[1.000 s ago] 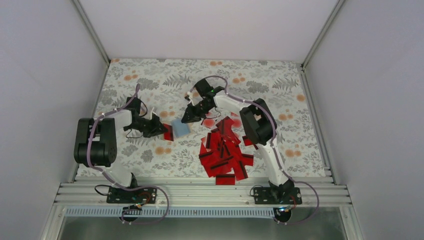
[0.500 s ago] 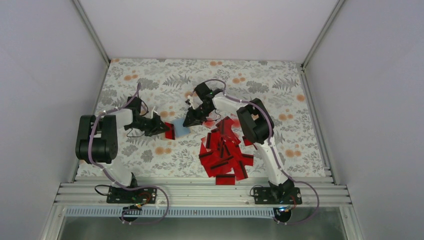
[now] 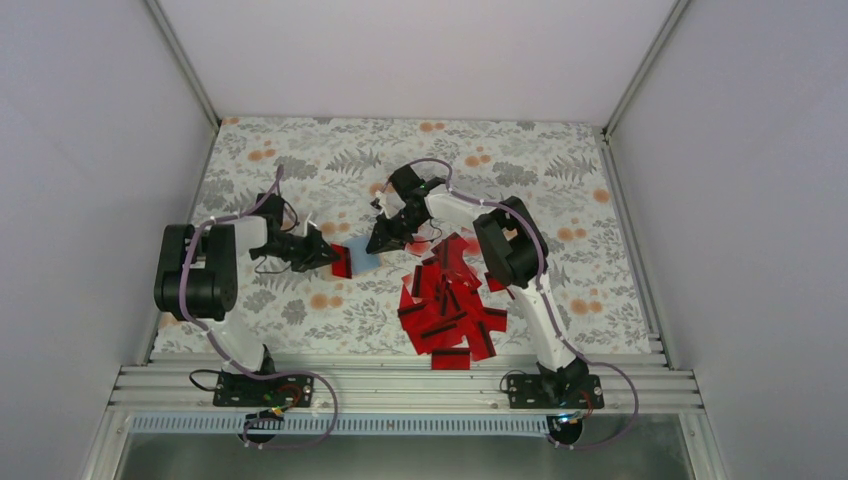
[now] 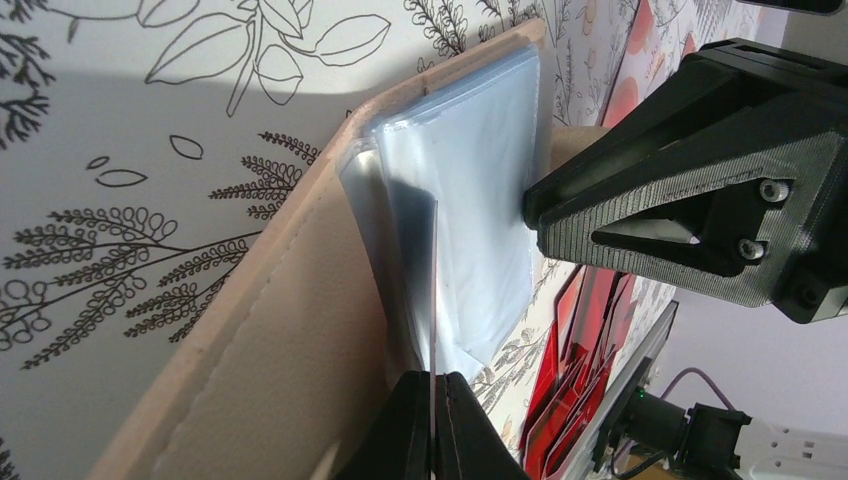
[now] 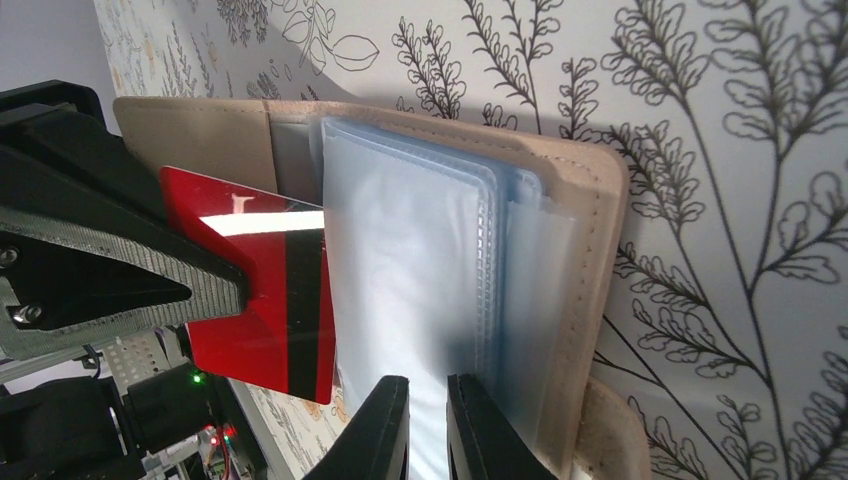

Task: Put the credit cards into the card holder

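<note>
**A:** At the centre of the overhead view, what do you count?

**B:** One card holder (image 3: 366,258), open on the desk's floral cloth (image 3: 560,170), and one credit card (image 5: 270,300) held apart from the others. The left fingers (image 4: 420,432) are clamped tight on that card. Its free edge meets the holder's clear sleeves (image 5: 410,260).

**A:** And the other arm?

**B:** The right fingers (image 5: 402,445) stand nearly together, resting on the clear sleeves of the holder.

**A:** The other cards?

**B:** There is a pile of credit cards (image 3: 450,300) just to the lower right of the holder. They overlap too much for an exact count, but there are well over a dozen.

**A:** What is hard to make out?

**B:** From the left wrist the held card shows only as a thin edge-on line. From the right wrist its left end is hidden behind the black left fingers. I cannot tell whether it sits inside a sleeve, nor how many sleeves there are. Both wrist views cut the holder off at the bottom.

**A:** Anything else around?

**B:** Only purple cables (image 3: 183,290) along both arms, and a metal rail (image 3: 400,385) across the bottom.
</note>
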Tool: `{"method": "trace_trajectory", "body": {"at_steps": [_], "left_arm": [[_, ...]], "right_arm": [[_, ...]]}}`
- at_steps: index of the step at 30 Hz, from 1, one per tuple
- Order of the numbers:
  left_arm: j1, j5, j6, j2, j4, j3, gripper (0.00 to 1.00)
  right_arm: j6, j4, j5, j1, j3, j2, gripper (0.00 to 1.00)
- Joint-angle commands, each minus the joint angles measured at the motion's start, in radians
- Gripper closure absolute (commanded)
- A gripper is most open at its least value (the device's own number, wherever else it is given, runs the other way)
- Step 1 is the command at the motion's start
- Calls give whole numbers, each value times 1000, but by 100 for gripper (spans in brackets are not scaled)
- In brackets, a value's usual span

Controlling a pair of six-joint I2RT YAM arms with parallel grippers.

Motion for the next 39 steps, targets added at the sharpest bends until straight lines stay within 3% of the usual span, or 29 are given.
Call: {"method": "trace_trajectory", "body": {"at_steps": [1, 39], "left_arm": [[2, 35, 16, 10, 36, 22, 98], [-14, 67, -82, 50, 188, -10, 98]], "right_arm": [[-8, -19, 27, -5, -8, 37, 88], [-12, -27, 7, -37, -14, -8, 87]]}}
